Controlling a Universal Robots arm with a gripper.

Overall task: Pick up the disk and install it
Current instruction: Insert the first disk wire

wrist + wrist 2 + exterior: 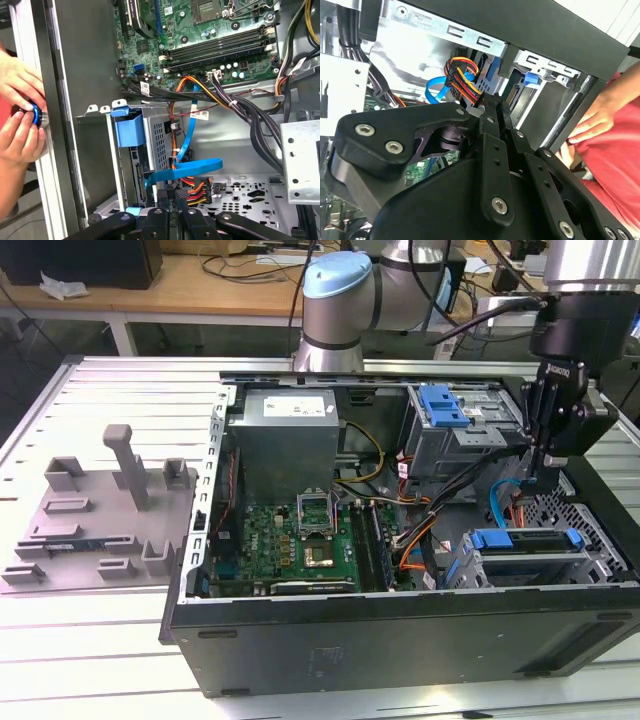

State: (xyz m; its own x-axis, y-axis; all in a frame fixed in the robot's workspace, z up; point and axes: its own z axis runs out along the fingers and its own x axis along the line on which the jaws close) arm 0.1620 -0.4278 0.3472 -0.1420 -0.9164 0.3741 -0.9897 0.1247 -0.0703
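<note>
Two fingers (492, 122) closed on something thin, near the disk (525, 560) seated in its bay. Blue cable (190, 167) and power wires (192, 188) crowd the tips.

The computer case (400, 640) lies open on the tabletop (100, 660). Inside it, the power supply (285, 445) sits at the far side, with the motherboard (300, 540) just in front. The disk (525, 552) sits in the case's near corner on the exterior view's right, and the hand (541, 478) hangs over that end. A rack (100, 510) stands beside the case on the exterior view's left.
</note>
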